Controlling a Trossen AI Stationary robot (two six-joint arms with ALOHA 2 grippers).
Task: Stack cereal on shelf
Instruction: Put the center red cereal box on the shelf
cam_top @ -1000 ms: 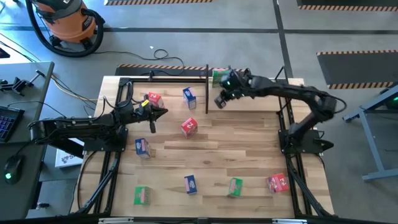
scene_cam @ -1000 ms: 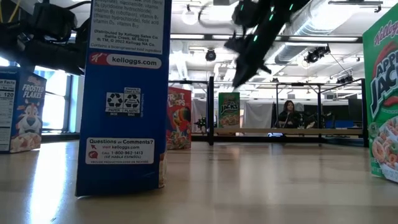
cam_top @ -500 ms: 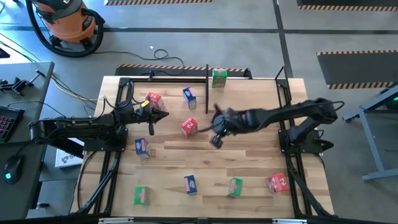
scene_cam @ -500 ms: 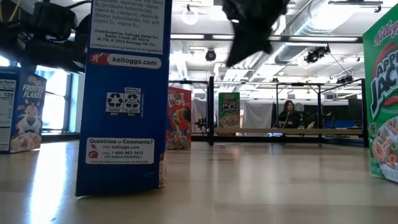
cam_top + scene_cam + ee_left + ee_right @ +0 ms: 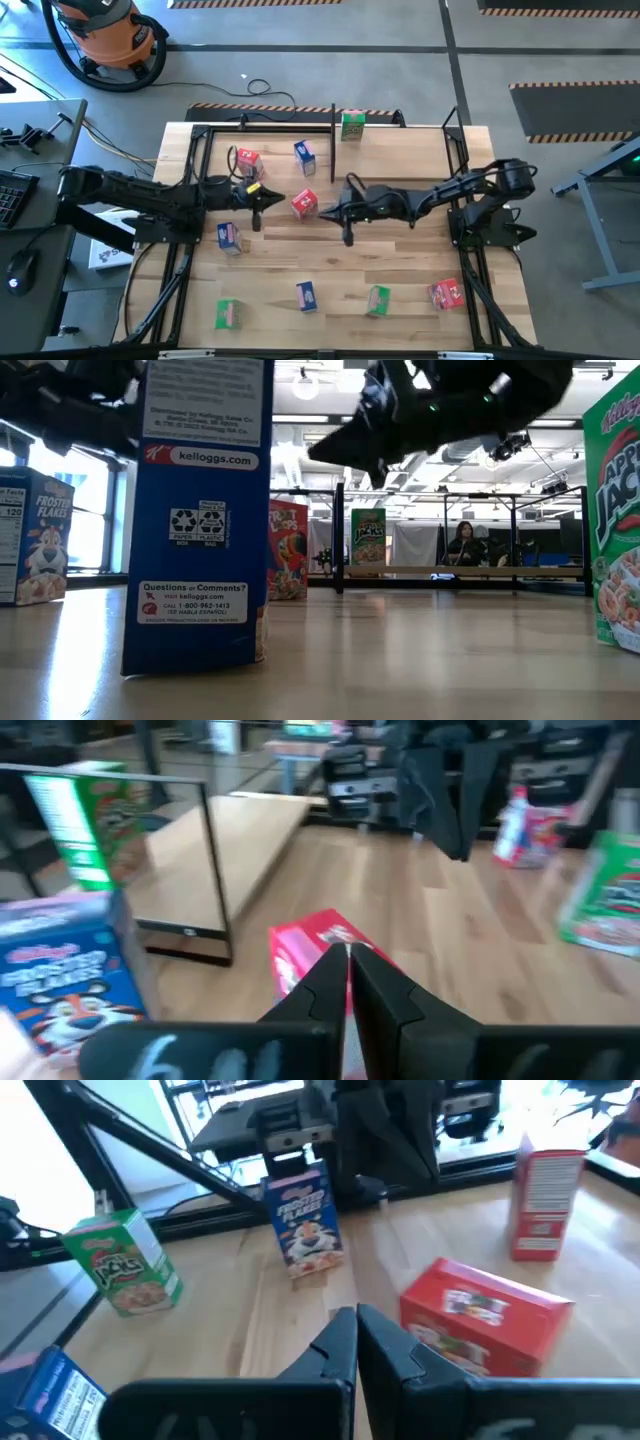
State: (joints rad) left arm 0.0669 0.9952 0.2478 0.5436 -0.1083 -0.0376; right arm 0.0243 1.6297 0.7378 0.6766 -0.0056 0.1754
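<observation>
Small cereal boxes are scattered over the wooden table. One green box (image 5: 352, 125) stands on the black rod shelf (image 5: 260, 127) at the far edge, just right of the divider post (image 5: 332, 140). A red box (image 5: 304, 204) lies mid-table. My left gripper (image 5: 276, 198) is shut and points level at it from the left, a short gap away; the red box (image 5: 305, 945) shows just behind the gripper's tips (image 5: 348, 952). My right gripper (image 5: 322, 212) is shut and points level from the right, its tips (image 5: 355, 1318) just beside the red box (image 5: 485, 1315) and above the table (image 5: 325, 452).
More boxes stand around: red (image 5: 247, 162) and blue (image 5: 305, 155) near the shelf, blue (image 5: 229, 237) at the left, and green (image 5: 228, 314), blue (image 5: 306, 296), green (image 5: 378, 300) and red (image 5: 446, 294) along the near edge. Both arms' black base frames flank the table.
My right gripper has swung from the shelf's green box toward the near and left, staying at about the same height and tipping from steeply downward to nearly level beside the middle red box. My left gripper has gone toward the right and slightly nearer, closing on the same box. No box has moved.
</observation>
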